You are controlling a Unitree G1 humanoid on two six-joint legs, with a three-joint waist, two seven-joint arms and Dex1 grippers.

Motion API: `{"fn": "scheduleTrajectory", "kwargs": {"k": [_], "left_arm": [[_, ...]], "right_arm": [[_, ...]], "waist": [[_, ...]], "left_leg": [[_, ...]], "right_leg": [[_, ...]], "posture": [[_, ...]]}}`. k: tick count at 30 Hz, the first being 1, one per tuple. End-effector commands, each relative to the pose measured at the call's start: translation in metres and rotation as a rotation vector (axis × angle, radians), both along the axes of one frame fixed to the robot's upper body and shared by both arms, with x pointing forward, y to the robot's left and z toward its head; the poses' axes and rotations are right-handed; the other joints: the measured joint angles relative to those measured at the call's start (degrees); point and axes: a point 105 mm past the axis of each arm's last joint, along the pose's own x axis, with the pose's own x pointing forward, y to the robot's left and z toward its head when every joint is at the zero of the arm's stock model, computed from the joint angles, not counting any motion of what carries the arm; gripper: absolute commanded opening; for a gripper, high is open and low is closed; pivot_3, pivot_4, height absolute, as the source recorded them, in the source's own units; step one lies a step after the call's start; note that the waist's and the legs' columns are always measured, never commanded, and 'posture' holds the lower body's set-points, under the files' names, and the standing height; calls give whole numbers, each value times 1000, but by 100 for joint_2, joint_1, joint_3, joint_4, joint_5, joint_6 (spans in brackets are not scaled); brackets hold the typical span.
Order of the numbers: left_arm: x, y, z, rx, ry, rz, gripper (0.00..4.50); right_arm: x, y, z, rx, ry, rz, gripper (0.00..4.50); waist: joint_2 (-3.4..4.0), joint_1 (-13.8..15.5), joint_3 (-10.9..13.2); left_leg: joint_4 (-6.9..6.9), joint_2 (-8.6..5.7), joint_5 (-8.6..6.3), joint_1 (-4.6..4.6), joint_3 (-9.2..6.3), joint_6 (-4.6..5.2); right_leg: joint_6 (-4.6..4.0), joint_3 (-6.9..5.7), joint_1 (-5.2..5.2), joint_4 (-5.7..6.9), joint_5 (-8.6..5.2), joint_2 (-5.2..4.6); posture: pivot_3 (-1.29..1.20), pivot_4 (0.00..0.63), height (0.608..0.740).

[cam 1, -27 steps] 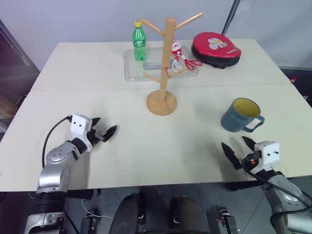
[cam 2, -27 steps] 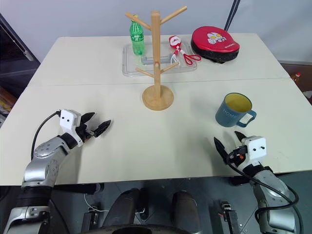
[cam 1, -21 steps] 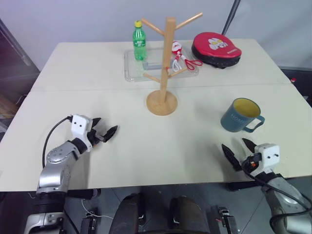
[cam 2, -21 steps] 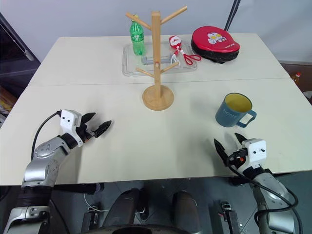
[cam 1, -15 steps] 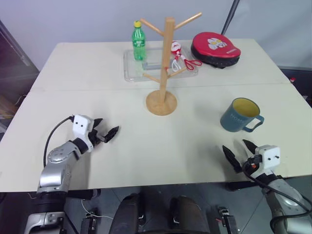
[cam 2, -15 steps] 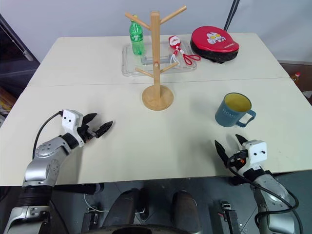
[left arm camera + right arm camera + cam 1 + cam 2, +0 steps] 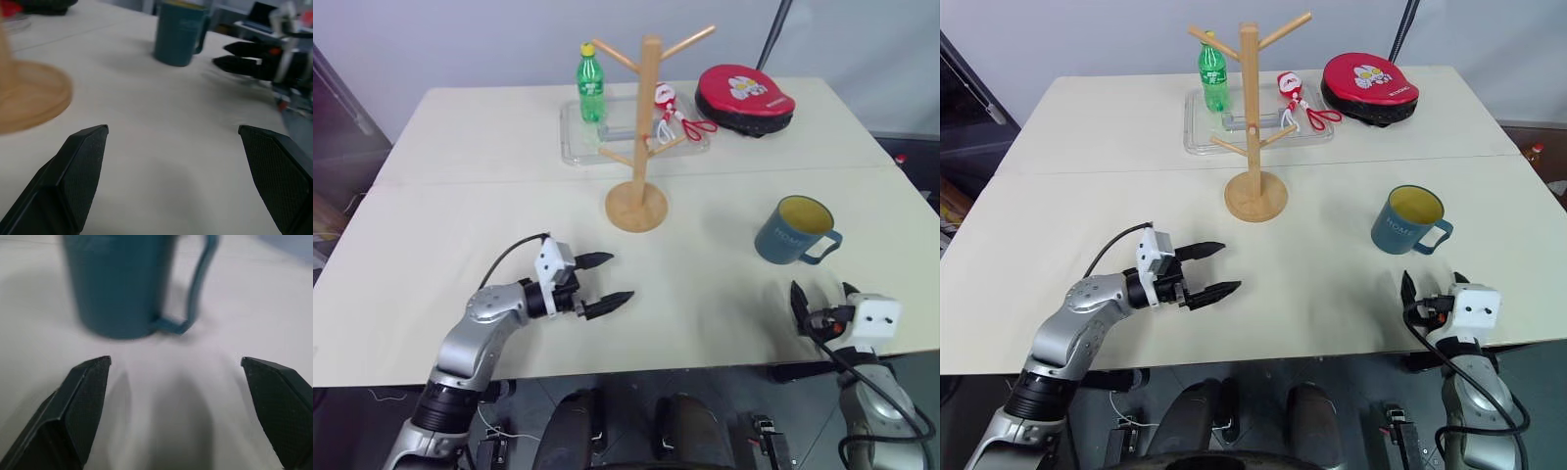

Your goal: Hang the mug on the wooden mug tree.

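The mug (image 7: 793, 232) stands upright on the pale bench (image 7: 470, 147), on the robot's right side, its yellow inside showing and its loop handle turned toward the right edge. It sits apart from everything else, well clear of the wooden mug tree (image 7: 644, 137), which stands upright on its round base near the middle of the bench, none of its pegs carrying anything.

The right gripper (image 7: 820, 298) hovers at the near edge of the bench, just in front of the mug and pointing toward it; its fingers (image 7: 80, 401) are spread wide with nothing between them, and the right wrist view shows the mug ahead of the gap, its handle nearer one finger, not touched.

The left gripper (image 7: 599, 282) is over the bench in front of the mug tree's base, pointing to the right toward the mug, fingers (image 7: 78, 166) parted and empty. The mug is well apart from it.

Behind the tree, a clear tray (image 7: 576, 137) holds a green plastic bottle (image 7: 592, 86). Red-handled scissors (image 7: 690, 122) and a red and black pad (image 7: 746, 98) lie at the far side.
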Motion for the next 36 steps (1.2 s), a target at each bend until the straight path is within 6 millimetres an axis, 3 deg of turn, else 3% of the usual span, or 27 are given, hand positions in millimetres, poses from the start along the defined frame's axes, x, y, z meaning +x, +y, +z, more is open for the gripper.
{"fn": "scheduleTrajectory", "kwargs": {"k": [1, 12, 26, 29, 34, 36], "left_arm": [[-9, -13, 18, -25, -51, -79, 4500], [-15, -18, 23, -27, -66, -74, 4500], [-15, -19, 27, -25, -76, -56, 4500], [-16, -18, 26, -26, -77, -48, 4500], [-18, -16, 25, -25, -75, -38, 4500], [-18, -16, 24, -24, -73, -35, 4500]], "right_arm": [[3, -19, 14, -45, -60, -123, 4405], [26, -29, 14, -63, -64, -179, 4405], [40, -28, 14, -49, -66, -164, 4405], [43, -22, 11, -16, -61, -121, 3528], [47, -11, 12, 33, -78, -47, 864], [48, -7, 14, 44, -85, -24, 29]], "waist": [[3, 8, -2], [6, 3, -4], [8, 5, -5], [8, 5, -5], [9, 5, -5], [9, 5, -5]], "left_leg": [[0, 0, 1, 0, 0, 1], [3, -2, 3, 0, 2, 6], [4, -1, 3, 0, 1, 6], [4, -2, 3, 0, 2, 6], [4, -1, 3, 1, 1, 6], [4, -1, 3, 1, 1, 6]], "right_leg": [[0, 0, 1, 0, 0, 0], [1, 0, 4, 1, 0, 6], [1, 1, 5, 2, 0, 9], [1, 1, 6, 2, 0, 9], [1, 1, 5, 3, 0, 9], [1, 1, 6, 3, 0, 8]], "posture": [[0, 150, 739], [0, 150, 739], [0, 150, 739], [0, 150, 739], [0, 150, 739], [0, 150, 739]]}}
